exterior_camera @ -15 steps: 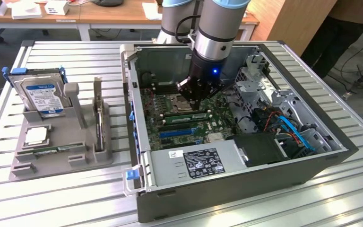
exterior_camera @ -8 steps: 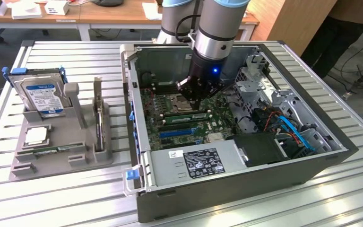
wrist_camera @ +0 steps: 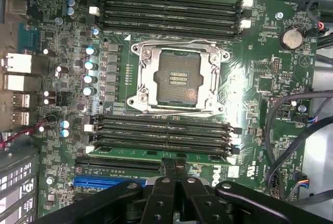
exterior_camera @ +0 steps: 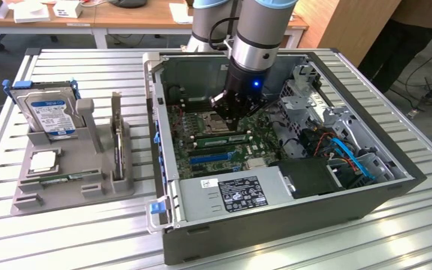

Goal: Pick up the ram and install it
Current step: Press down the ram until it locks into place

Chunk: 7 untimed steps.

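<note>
The hand (wrist_camera: pixel 176 168) is clenched and empty just above the motherboard (wrist_camera: pixel 260 86), with a ram (wrist_camera: pixel 156 154) seated in the slot beside its fingertips.

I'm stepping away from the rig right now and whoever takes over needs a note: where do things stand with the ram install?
gripper: shut, holding nothing, tips down at the motherboard's lower slot bank.
ram: one stick stands in a slot beside the CPU socket, right under the tips; second stick lies in the grey tray.
Done: stick picked and set in its slot.
Left: full seating, which cannot be confirmed from here.
</note>
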Tool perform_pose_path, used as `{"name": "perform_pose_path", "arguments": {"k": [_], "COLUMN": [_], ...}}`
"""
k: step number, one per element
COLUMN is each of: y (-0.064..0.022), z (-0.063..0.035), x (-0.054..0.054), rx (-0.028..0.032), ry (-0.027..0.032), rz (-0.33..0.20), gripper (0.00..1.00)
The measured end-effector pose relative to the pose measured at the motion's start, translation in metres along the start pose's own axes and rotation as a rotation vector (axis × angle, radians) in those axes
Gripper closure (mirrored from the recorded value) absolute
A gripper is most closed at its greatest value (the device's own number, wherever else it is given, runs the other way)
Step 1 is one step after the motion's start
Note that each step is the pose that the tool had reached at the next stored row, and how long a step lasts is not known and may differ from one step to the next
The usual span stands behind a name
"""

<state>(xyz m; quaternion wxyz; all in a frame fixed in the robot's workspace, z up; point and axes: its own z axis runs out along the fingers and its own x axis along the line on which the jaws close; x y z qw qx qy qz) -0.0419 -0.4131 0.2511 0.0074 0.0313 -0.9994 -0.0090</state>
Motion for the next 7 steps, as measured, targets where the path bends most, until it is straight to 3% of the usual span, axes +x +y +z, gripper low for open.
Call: {"name": "perform_pose_path", "arguments": {"k": [7], "y": [0.0000], "z": [0.0000], "x": [0.0000], "rx": [0.0000], "ry": [0.0008], "rz": [0.000], "gripper": [0.91]}}
